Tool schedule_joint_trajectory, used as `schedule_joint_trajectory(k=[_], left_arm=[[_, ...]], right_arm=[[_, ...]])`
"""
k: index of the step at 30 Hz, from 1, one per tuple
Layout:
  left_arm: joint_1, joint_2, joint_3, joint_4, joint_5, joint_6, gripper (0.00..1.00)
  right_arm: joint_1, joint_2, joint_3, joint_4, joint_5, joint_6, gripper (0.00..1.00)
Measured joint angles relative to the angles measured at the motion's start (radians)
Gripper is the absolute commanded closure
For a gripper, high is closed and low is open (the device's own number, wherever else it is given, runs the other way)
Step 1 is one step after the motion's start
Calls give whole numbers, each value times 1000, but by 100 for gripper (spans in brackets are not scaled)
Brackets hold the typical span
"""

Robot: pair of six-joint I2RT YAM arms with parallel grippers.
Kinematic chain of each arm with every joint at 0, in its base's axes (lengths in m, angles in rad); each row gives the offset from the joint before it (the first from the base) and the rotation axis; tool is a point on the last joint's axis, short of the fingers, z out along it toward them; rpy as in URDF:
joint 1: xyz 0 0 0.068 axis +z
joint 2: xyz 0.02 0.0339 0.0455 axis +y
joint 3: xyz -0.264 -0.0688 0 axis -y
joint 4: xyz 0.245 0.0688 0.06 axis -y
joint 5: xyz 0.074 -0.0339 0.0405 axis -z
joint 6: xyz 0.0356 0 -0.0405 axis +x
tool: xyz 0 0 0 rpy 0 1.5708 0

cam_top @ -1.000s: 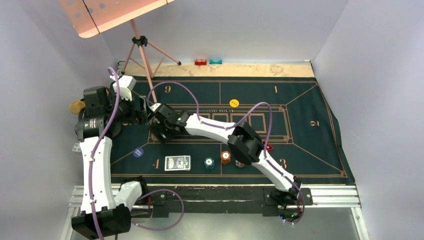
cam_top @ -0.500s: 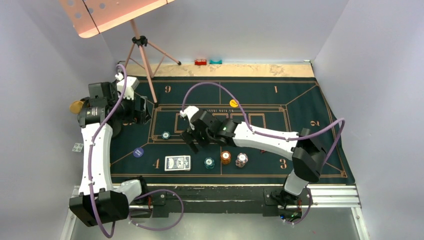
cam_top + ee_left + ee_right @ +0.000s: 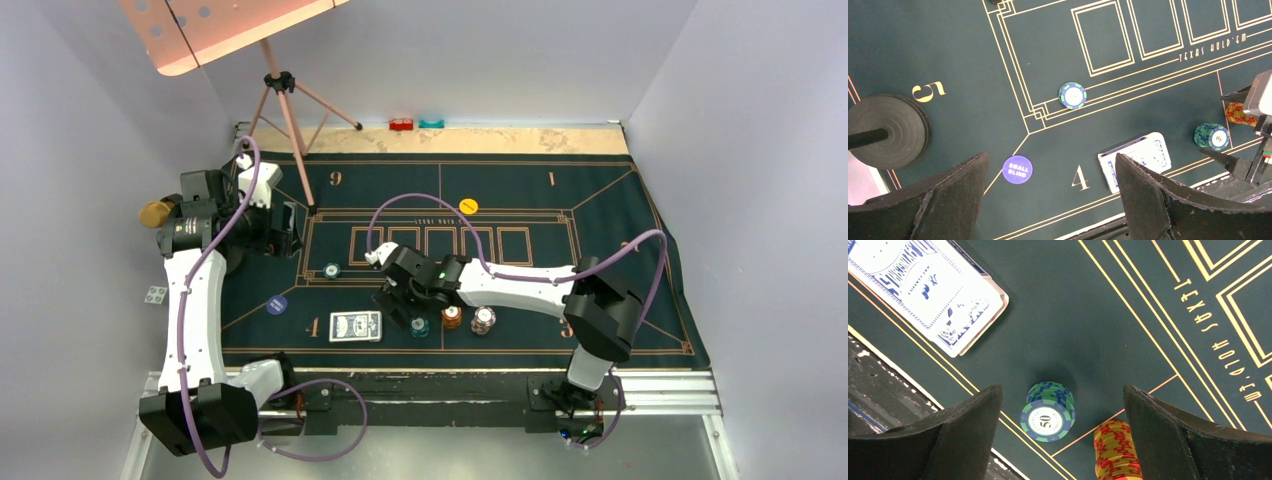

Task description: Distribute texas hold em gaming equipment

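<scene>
Blue-and-white playing cards [image 3: 356,326] [image 3: 1135,160] [image 3: 928,285] lie near the mat's front edge. To their right stand a teal chip stack [image 3: 419,327] [image 3: 1048,412], an orange stack [image 3: 452,316] [image 3: 1118,450] and a white-red stack [image 3: 484,320]. One teal chip [image 3: 332,270] [image 3: 1072,95] lies alone further left. A blue disc [image 3: 277,305] [image 3: 1017,170] and a yellow disc [image 3: 468,206] rest on the mat. My right gripper [image 3: 405,305] [image 3: 1060,387] hangs open above the teal stack, holding nothing. My left gripper [image 3: 285,230] [image 3: 1053,195] is open and empty, high over the left side.
The green felt mat [image 3: 620,200] covers the table. A tripod stand [image 3: 285,100] rises at the back left, and a black round base [image 3: 888,130] sits by the mat's "5". Small red [image 3: 401,124] and teal [image 3: 432,123] blocks lie at the far edge.
My right arm swung from the mat's left side back to the near middle, leaving a single teal chip behind. It now hovers over the teal stack. The left arm shifted slightly.
</scene>
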Motion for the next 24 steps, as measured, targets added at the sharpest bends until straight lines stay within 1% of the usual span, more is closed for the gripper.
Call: schedule_joint_trajectory(k=[5,10,15,24], left_arm=[[0,0,0,-8,-1,2,0],[0,0,0,-9,-5,2,0],[0,0,0,-9,-8,2,0],[0,0,0,-9,-29,3,0]], right_arm=[[6,6,-28,2,-2,0,16],[18,16,-56,5,-3,6,21],[25,25,-63,10,-8,10,28],[29,30,-82,13,-11,19,49]])
